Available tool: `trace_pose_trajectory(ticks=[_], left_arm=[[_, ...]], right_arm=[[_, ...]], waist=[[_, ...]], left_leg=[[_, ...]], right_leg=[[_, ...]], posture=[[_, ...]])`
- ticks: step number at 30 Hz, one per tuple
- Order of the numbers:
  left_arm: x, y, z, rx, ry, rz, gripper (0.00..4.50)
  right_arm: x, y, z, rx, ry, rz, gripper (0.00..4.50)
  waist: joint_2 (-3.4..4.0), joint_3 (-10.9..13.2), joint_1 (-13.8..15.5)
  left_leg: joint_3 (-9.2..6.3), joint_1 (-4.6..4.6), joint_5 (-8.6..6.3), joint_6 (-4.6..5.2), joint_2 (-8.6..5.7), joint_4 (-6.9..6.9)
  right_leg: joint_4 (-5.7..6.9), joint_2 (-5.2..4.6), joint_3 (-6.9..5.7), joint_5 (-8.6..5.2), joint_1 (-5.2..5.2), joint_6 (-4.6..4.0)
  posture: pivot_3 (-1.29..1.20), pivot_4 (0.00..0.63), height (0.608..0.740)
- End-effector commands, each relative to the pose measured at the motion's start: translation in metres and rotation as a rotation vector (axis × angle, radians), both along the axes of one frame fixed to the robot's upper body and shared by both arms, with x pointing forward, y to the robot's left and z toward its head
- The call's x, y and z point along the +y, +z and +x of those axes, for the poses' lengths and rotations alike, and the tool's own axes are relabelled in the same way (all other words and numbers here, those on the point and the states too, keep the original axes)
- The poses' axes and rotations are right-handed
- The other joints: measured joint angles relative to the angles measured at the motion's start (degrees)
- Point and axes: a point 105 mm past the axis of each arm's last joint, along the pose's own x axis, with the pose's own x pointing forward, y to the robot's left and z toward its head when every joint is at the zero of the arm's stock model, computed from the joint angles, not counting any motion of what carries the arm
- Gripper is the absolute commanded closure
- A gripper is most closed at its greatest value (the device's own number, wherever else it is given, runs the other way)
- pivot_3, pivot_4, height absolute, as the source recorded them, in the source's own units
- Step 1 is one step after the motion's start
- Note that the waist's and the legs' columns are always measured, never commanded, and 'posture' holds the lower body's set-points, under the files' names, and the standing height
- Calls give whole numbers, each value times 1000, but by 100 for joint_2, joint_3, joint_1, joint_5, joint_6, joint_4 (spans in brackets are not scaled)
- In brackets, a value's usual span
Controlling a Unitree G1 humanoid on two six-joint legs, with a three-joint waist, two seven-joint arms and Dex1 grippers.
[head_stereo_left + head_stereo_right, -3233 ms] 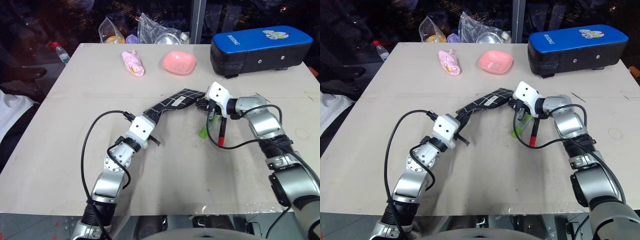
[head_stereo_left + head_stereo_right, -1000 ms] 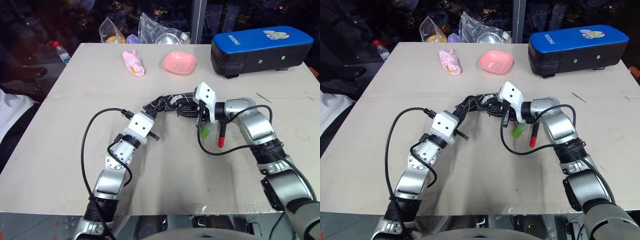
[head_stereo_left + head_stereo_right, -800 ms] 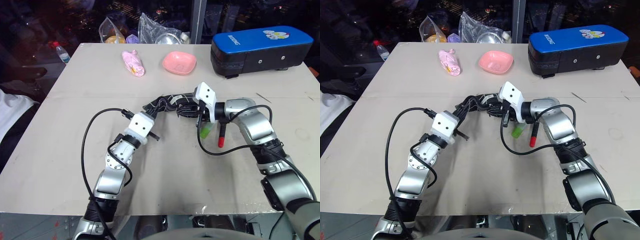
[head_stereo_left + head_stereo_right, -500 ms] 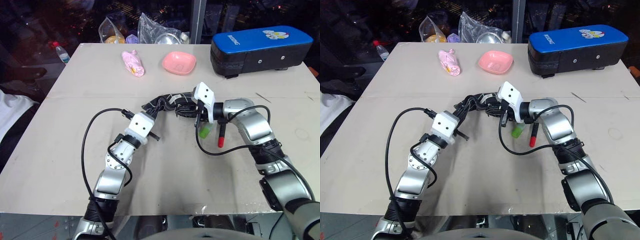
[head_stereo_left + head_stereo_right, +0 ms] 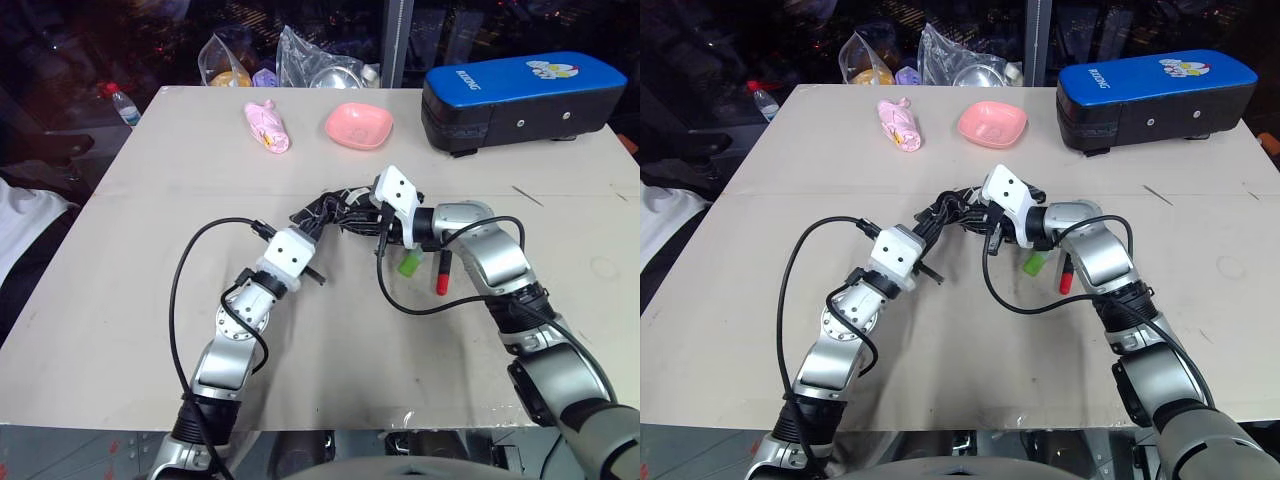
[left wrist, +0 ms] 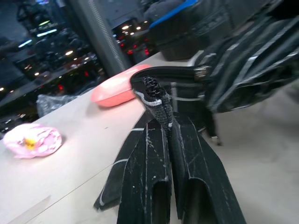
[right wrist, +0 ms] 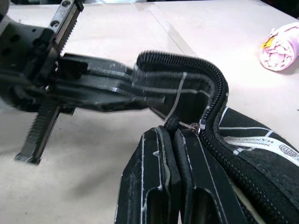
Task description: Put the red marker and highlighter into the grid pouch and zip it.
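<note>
Beige table (dark room behind); pink bowl, blue case at rear.

Left arm reaches toward one o'clock, its left gripper clamped tight on the grid pouch; right arm bends in toward nine o'clock, right gripper pinched closed at the zipper

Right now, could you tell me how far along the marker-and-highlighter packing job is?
Nothing is packed yet: the red marker and highlighter lie on the table beside the grid pouch. In hand: left gripper pinches the pouch's end, right gripper is shut at its zipper pull. Left: loading both, then zipping.
</note>
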Motion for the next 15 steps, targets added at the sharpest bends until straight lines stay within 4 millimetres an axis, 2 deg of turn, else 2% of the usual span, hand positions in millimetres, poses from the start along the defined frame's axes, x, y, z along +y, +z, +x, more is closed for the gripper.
trace_pose_trajectory(ticks=[1,7,15], left_arm=[[-16,13,-11,-68,-97,25,4500],[-22,3,-19,-54,-173,126,4500],[-14,-4,-22,-62,-212,241,4500]], right_arm=[[9,13,-4,-75,39,1,4441],[5,9,1,-124,38,-57,4441],[-1,2,0,-197,80,-146,4441]], waist=[[0,0,-1],[0,0,-3],[1,0,-4]], left_leg=[[0,0,0,0,0,0],[0,0,0,0,0,0],[1,0,0,0,2,-1]], right_leg=[[0,0,0,0,0,0],[-1,0,0,0,0,0],[-1,0,0,-1,-1,-1]], posture=[[0,150,740],[0,150,740],[0,150,740]])
